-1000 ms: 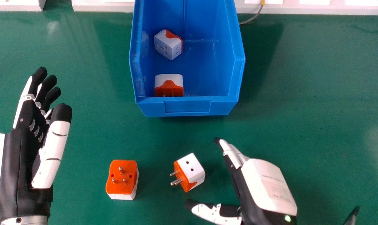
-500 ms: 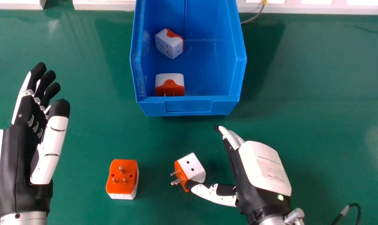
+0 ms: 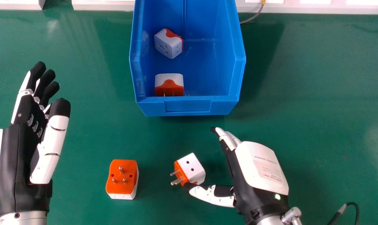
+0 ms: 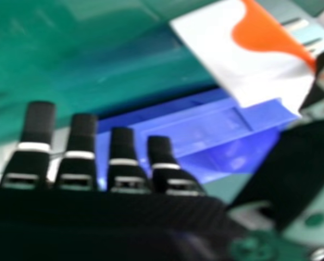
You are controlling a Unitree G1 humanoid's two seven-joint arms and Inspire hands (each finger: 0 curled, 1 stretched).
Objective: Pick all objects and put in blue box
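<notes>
And there's the right hand (image 3: 261,168), straight fingers and thumb wide apart, its own view catching their spread while the head view reveals prongs on the sideways adapter (image 3: 192,168) by the thumb. Pins-up adapter (image 3: 122,178) nearer the relaxed-fingered left hand (image 3: 17,156); blue box (image 3: 189,107) holds far adapter (image 3: 168,43) and near adapter (image 3: 169,85)!

The head view's edge cuts off the far end of the open blue plastic box (image 3: 189,107). Its near wall hides the base of the nearer white-and-orange plug adapter (image 3: 169,88). The right hand (image 3: 261,168) covers the near corner of the right boxy orange-and-white adapter (image 3: 193,165), blurred in its own view.
</notes>
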